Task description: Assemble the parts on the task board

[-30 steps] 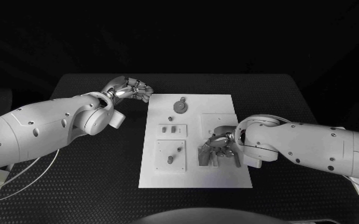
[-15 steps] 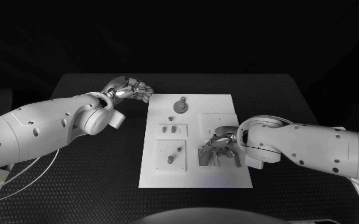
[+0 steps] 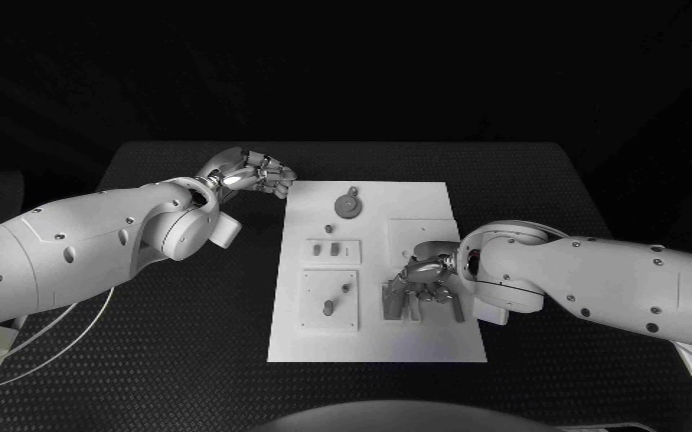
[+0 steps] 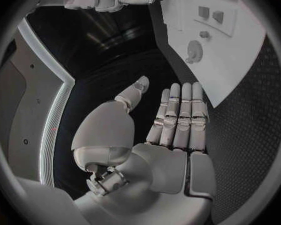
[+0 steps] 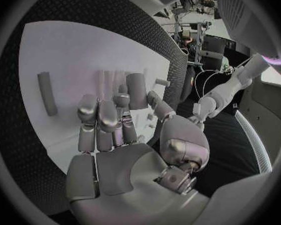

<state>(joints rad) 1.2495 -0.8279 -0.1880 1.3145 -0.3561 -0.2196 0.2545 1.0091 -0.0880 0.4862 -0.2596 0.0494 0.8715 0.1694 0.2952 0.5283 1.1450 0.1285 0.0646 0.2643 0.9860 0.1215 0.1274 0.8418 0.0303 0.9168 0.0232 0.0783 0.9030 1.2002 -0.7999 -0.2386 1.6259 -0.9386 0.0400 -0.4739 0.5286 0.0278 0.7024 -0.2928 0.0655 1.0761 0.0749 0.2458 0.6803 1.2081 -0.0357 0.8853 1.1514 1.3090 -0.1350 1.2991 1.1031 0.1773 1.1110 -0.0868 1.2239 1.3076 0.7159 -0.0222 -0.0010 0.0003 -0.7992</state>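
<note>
The white task board (image 3: 375, 342) lies mid-table. My right hand (image 3: 421, 277) hangs over its right side, fingers pointing down onto a ridged holder with dark pieces (image 3: 397, 302). In the right wrist view a smooth grey part (image 5: 136, 91) stands between the thumb and a finger of the right hand (image 5: 115, 120), apparently pinched. A grey bar (image 5: 45, 92) lies flat on the board nearby. My left hand (image 3: 257, 172) hovers off the board's far left corner. Its fingers (image 4: 178, 115) are straight and side by side, thumb apart, holding nothing.
On the board lie a round piece with a tab (image 3: 346, 204), a small piece (image 3: 329, 229), two small pieces on a little plate (image 3: 333, 248) and a peg on a square plate (image 3: 329, 302). A dark bar (image 3: 459, 307) lies beside my right hand.
The right hand has shifted only very slightly over the holder. The left hand and the pieces on the board stay where they were.
</note>
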